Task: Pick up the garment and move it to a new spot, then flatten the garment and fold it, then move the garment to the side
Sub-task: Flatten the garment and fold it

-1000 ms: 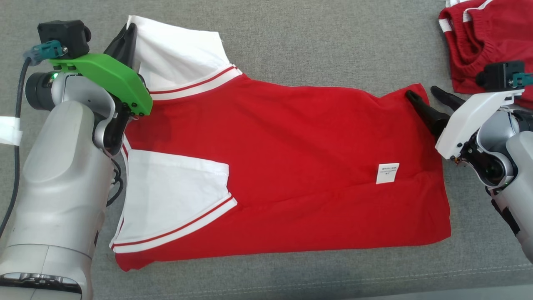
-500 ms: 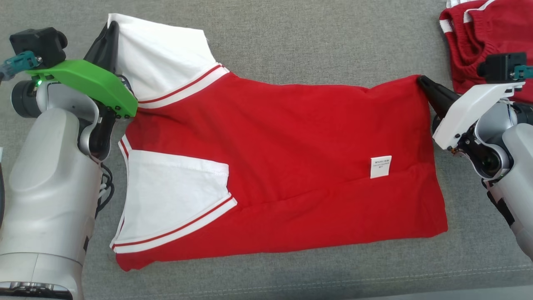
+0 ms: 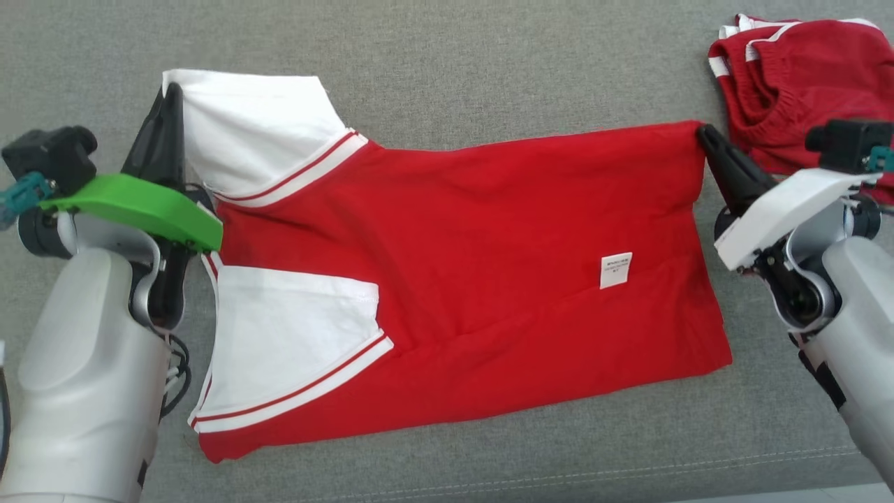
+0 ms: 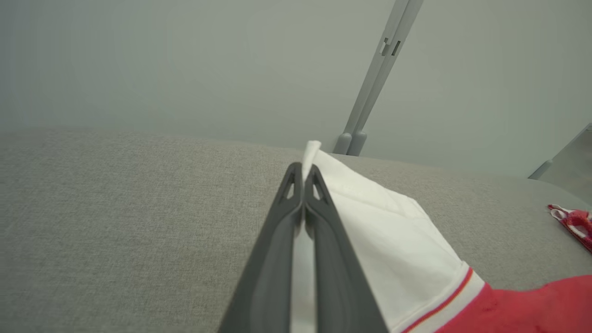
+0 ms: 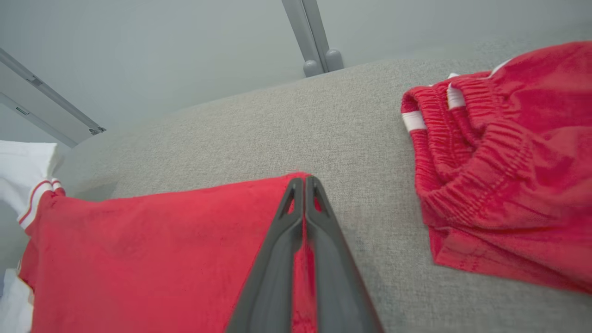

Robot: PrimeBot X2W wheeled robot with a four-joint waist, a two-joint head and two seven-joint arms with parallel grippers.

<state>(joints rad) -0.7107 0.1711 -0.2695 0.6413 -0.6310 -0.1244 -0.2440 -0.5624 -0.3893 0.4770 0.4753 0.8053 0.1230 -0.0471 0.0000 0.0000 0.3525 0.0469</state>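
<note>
At 9 o'clock in the head view the left arm reaches up toward 10 o'clock, where the left end effector (image 3: 170,91) has its two dark fingers pressed together on the outer corner of the upper white sleeve (image 3: 258,133) of the garment (image 3: 454,265). In the left wrist view a tuft of white cloth pokes out past the closed tips, and the sleeve falls away toward 4 o'clock onto the grey fabric bench (image 3: 489,63). The garment, a red shirt with white, stripe-edged sleeves, lies spread across the middle of the bench, its far edge running in a line between the two end effectors. Its lower sleeve (image 3: 293,335) lies flat over the red body at 7 o'clock, and a small white label (image 3: 615,270) sits toward 3 o'clock. At 2 o'clock the right end effector (image 3: 702,133) is closed on the shirt's far hem corner, and the right wrist view shows red cloth caught between the fingers. Beyond it, at 1 o'clock, a bunched pair of red shorts (image 3: 789,84) with an elastic waistband lies near the shirt but apart from it
</note>
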